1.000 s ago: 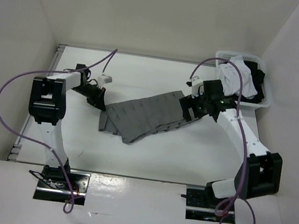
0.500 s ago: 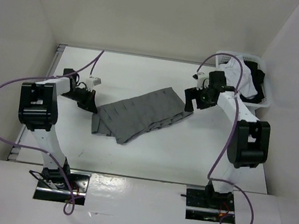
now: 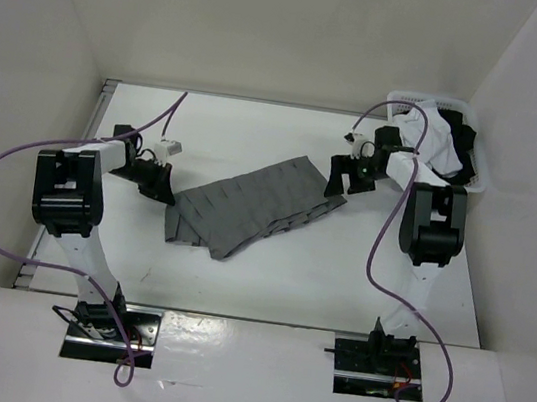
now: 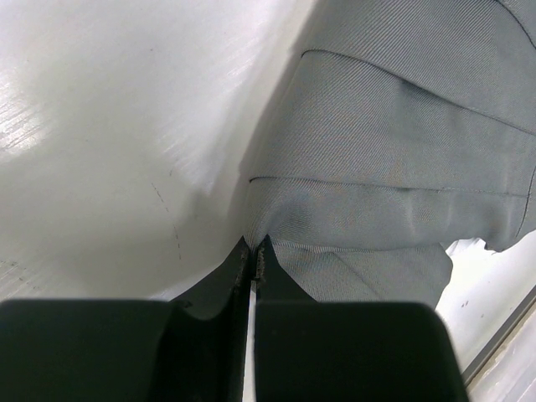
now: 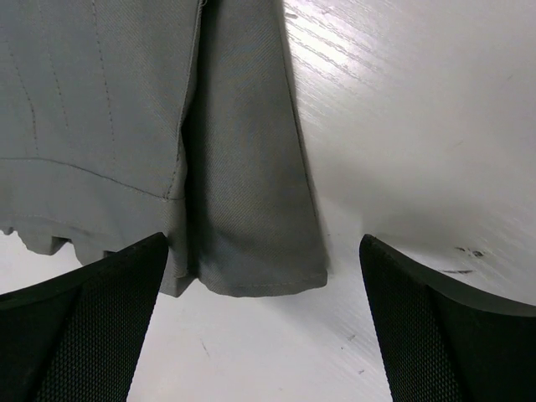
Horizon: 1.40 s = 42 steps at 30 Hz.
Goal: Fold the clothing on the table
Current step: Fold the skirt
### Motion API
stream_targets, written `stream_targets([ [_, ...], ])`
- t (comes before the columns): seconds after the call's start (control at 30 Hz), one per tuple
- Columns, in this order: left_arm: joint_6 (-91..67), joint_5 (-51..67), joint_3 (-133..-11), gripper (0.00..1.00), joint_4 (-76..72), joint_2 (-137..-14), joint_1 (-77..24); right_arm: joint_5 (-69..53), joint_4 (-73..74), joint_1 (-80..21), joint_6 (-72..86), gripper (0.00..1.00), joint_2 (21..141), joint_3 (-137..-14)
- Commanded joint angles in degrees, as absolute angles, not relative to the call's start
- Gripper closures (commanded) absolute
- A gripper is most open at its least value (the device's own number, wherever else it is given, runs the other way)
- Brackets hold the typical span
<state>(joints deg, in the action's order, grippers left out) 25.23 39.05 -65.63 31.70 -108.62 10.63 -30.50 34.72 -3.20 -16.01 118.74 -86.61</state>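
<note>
My left arm rises from its base to the left of the thin medium-grey pleated skirt (image 3: 258, 205), elbow high, forearm turned inward and sloping down. My left pincer (image 3: 166, 194) sits low at the skirt's left end; its two black fingers (image 4: 209, 293) are pressed together with the fabric's edge nipped at their tips, and creases fan out from that spot. My right arm stands tall to the right of the skirt, folded sharply at the elbow, wrist aimed down at the skirt's near right corner. My right pincer (image 3: 345, 184) hangs over that corner, jaws spread wide and holding nothing; its black pads (image 5: 84, 327), finely dimpled, frame the stitched hem. The skirt lies slantwise on the smooth white rectangular tabletop (image 3: 259, 129). It is roughly a trapezoid of fine twill, with stitched pleats running across its length; its near left part is doubled into overlapping layers. Beyond the skirt's right end a white plastic lattice basket (image 3: 477, 182) holds white and black garments.
</note>
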Motion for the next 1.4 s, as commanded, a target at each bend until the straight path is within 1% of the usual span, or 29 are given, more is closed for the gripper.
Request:
stream_targets([
  [0.0,26.54,38.50,-65.03,1.00,32.52,-107.67,10.90,-33.48,35.51,-2.99,-16.00,0.01,120.32,-88.77],
  [0.37,27.07,38.50,-65.04,1.00,33.57,-106.61,10.90,-36.83,36.65,-4.04,-16.61,0.01,123.05,-89.30],
  [0.43,27.07,38.50,-65.04,1.00,33.57,-106.61,10.90,-36.83,36.65,-4.74,-16.61,0.04,123.05,-89.30],
  [0.5,27.07,39.02,-65.04,1.00,33.57,-106.61,10.90,-36.83,36.65,-5.27,-17.14,0.04,123.05,-89.30],
  [0.53,27.07,39.02,-65.04,1.00,33.57,-106.61,10.90,-36.83,36.65,-5.27,-17.14,0.07,123.05,-88.77],
  [0.6,27.07,39.02,-65.04,1.00,33.57,-106.61,10.90,-37.35,37.27,-5.27,-17.75,0.08,123.05,-88.77],
  [0.73,27.07,39.02,-65.04,1.00,33.57,-107.14,10.90,-37.35,37.88,-6.41,-18.37,0.24,123.57,-88.77],
  [0.77,27.07,39.02,-65.04,1.00,33.57,-107.14,10.90,-37.35,37.88,-6.42,-18.37,0.35,123.57,-88.77],
  [0.83,27.60,39.55,-65.04,1.00,33.57,-107.14,10.90,-36.74,38.40,-6.42,-18.37,0.46,124.10,-88.77],
  [0.87,27.60,39.55,-65.04,1.00,33.57,-107.14,10.90,-36.13,38.41,-6.42,-18.37,0.56,124.10,-88.77],
  [0.93,27.60,39.55,-65.04,1.00,33.57,-107.14,10.90,-36.12,38.41,-6.42,-18.37,0.63,124.10,-88.77],
  [0.97,27.60,39.55,-65.04,1.00,33.57,-107.14,10.90,-36.12,38.41,-6.42,-18.37,0.71,124.10,-88.77],
  [1.03,27.60,39.55,-65.04,1.00,33.57,-107.14,10.90,-36.12,39.10,-6.42,-18.89,0.79,124.10,-88.77],
  [1.07,27.60,39.55,-65.04,1.00,34.10,-107.14,10.90,-36.12,39.11,-6.94,-18.90,0.85,124.10,-89.29],
  [1.13,27.60,39.55,-65.57,1.00,34.10,-107.14,10.90,-36.12,40.51,-6.94,-18.90,0.90,124.10,-89.99],
  [1.17,27.60,39.55,-66.26,1.00,34.10,-107.14,10.90,-36.12,40.52,-7.64,-18.90,0.97,122.88,-90.00],
  [1.2,27.60,39.55,-66.27,1.00,34.62,-107.66,10.38,-36.12,40.52,-8.34,-18.90,1.00,122.26,-90.00],
  [1.37,26.54,38.50,-68.02,1.00,35.24,-107.67,8.71,-34.37,41.04,-11.95,-17.24,1.00,116.73,-93.25],
])
